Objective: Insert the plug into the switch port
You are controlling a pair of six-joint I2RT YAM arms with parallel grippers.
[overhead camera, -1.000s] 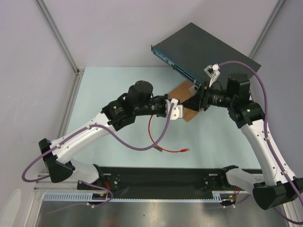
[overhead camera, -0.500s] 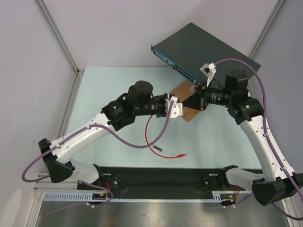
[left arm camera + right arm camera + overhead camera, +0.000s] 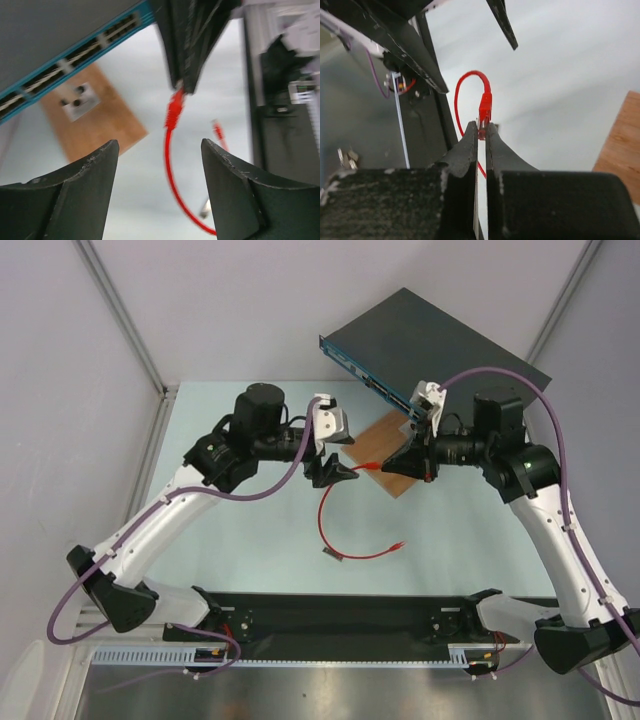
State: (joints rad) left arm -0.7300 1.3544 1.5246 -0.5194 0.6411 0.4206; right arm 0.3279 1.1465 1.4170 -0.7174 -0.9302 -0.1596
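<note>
Nearest me, in front of the wooden board (image 3: pixel 380 435), a thin red cable (image 3: pixel 322 520) loops across the pale table (image 3: pixel 260 550), with its loose end hanging in the air. Just off the board's left edge, the left gripper (image 3: pixel 345 473) hangs with its fingers spread wide apart and nothing between them. Facing it at that same edge, the right gripper (image 3: pixel 481 131) is pinched tight on the plug (image 3: pixel 484 107), holding its clear tip with the red boot sticking out. Behind the board, the switch (image 3: pixel 440 340) sits at an angle. The plug is apart from the ports (image 3: pixel 75 55) along its blue front.
</note>
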